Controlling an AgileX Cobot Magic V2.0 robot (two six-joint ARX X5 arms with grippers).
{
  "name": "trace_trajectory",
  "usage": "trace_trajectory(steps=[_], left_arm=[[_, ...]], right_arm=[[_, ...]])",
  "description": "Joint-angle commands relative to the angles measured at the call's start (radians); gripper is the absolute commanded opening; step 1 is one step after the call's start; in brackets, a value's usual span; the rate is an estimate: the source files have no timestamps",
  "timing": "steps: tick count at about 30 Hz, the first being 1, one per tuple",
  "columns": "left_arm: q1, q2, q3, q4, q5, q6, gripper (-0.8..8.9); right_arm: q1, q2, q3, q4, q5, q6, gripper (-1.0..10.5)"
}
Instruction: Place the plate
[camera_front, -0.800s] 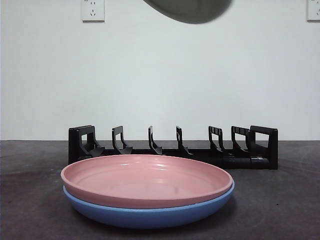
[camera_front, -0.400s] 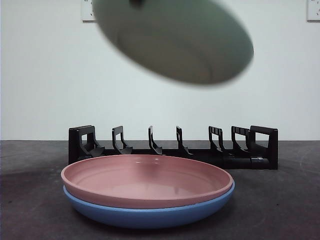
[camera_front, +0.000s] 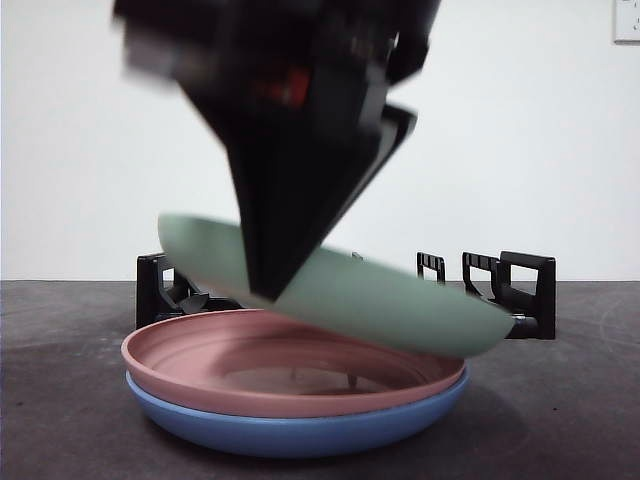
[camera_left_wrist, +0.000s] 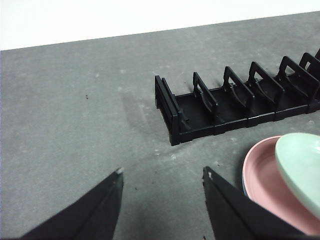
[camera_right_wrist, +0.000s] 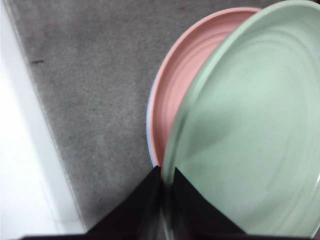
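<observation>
A pale green plate (camera_front: 380, 300) hangs tilted just above a pink plate (camera_front: 290, 365) that rests on a blue plate (camera_front: 300, 430). My right gripper (camera_front: 270, 290) is shut on the green plate's rim (camera_right_wrist: 167, 185), coming down big and dark from above in the front view. The right wrist view shows the green plate (camera_right_wrist: 250, 130) over the pink plate (camera_right_wrist: 180, 80). My left gripper (camera_left_wrist: 162, 175) hovers open over bare table, to the side of the rack, with the green plate (camera_left_wrist: 302, 165) and pink plate (camera_left_wrist: 262, 175) at the view's edge.
A black slotted dish rack (camera_front: 500, 290) stands behind the stacked plates, seen also as the rack (camera_left_wrist: 235, 100) in the left wrist view. The dark grey table (camera_left_wrist: 75, 125) stretches around it. A white wall with a socket (camera_front: 627, 20) is behind.
The green plate has come down from the top of the front view to just above the pink plate, and the right arm now fills the upper middle.
</observation>
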Motion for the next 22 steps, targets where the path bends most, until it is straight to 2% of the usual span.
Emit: trace_trajectory(steps=[1,7,19,22], left_arm=[[-0.002,0.003,0.01,0.005,-0.003,-0.008,2.5],[-0.002,0.003,0.01,0.005,-0.003,-0.01,2.5],[-0.002,0.003,0.01,-0.003,-0.003,-0.01,2.5],[-0.002,0.003,0.01,-0.005,-0.003,-0.01,2.5]], right_arm=[[0.015,0.03,-0.002,0.055,0.006,0.007,0.1],[0.015,0.09,-0.005,0.108,-0.023,-0.025,0.1],[0.015,0.13,-0.005,0.138,-0.127,-0.024,0.1],[0.015,0.13,-0.005,0.139,-0.135,-0.024,0.5]])
